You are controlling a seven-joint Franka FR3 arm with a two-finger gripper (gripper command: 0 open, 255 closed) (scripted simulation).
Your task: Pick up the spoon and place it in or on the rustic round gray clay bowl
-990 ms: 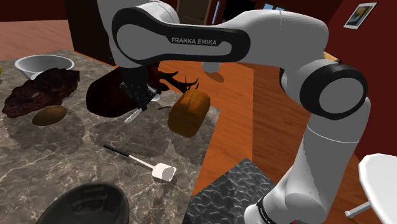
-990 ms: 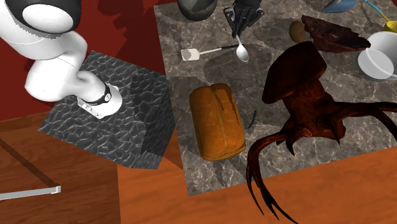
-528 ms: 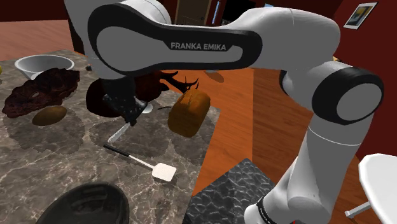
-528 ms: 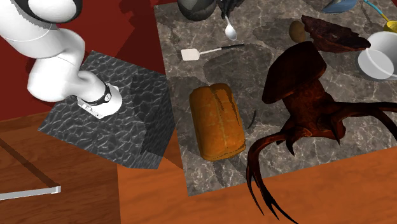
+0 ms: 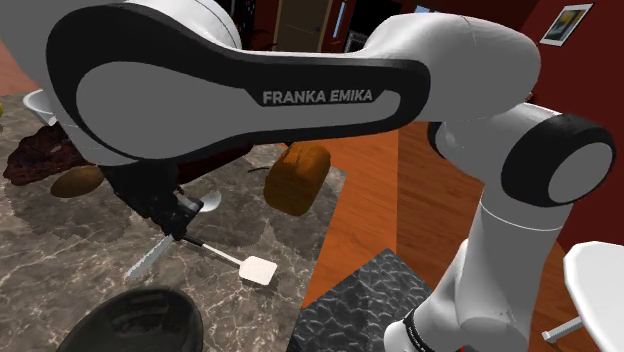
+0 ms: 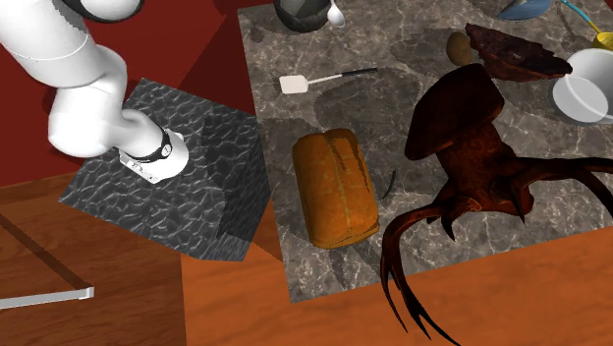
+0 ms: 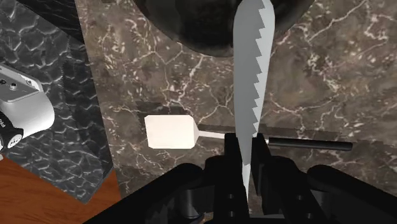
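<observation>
One spoon (image 7: 248, 70) is clamped by its handle in the gripper (image 7: 245, 149), held clear of the marble counter (image 7: 318, 95) above the white spatula (image 7: 168, 132), its far end over the dark round bowl (image 7: 184, 35), apparently lined up for dropping in.

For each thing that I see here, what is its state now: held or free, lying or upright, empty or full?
Tool, shut on the spoon.
Spoon, clamped, held clear of the counter.
Dark bowl, upright, empty.
Spatula, lying flat, free.
Loaf, lying on the counter, free.
White bowl, upright.
</observation>
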